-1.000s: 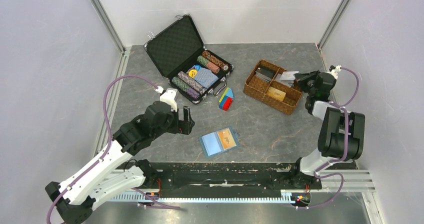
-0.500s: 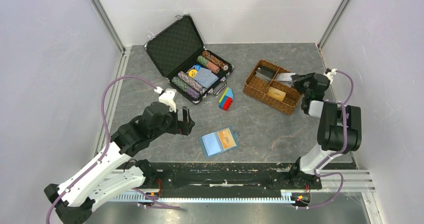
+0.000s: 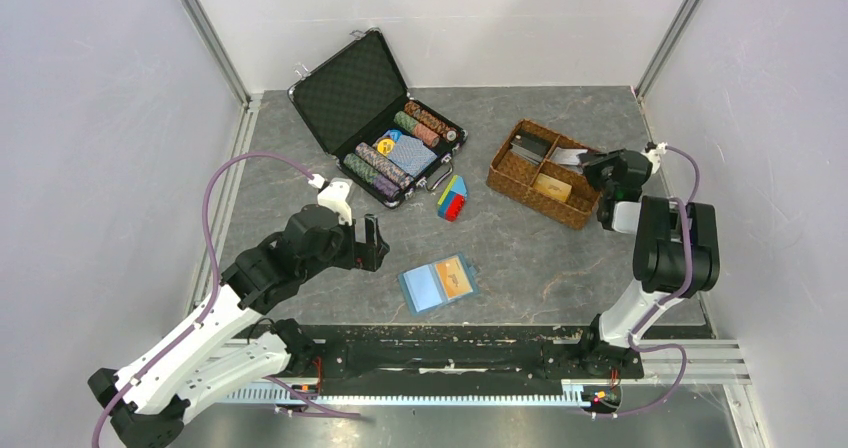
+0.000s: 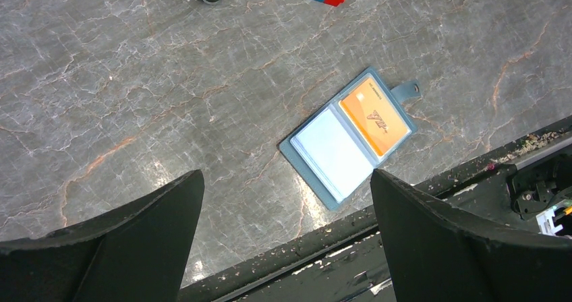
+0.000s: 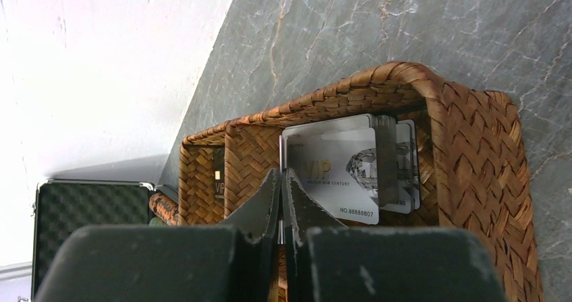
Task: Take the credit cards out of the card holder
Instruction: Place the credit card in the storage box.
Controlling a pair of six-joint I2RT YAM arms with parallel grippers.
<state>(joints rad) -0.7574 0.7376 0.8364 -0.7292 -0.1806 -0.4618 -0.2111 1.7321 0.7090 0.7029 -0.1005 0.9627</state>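
The card holder, a light-blue wallet, lies open flat on the table near the front edge. An orange credit card sits in its right pocket. My left gripper hovers to the left of the holder, wide open with nothing between its fingers. At the wicker tray's right end my right gripper is shut on a greyish credit card, seen edge-on between the fingers in the right wrist view. It holds the card flat over the tray.
The brown wicker tray holds a silver VIP card, a yellowish card and dark cards. An open black chip case stands at the back. Coloured toy bricks lie next to it.
My right gripper has shifted left over the tray's right end, carrying the greyish card. The left arm and the card holder have stayed put.
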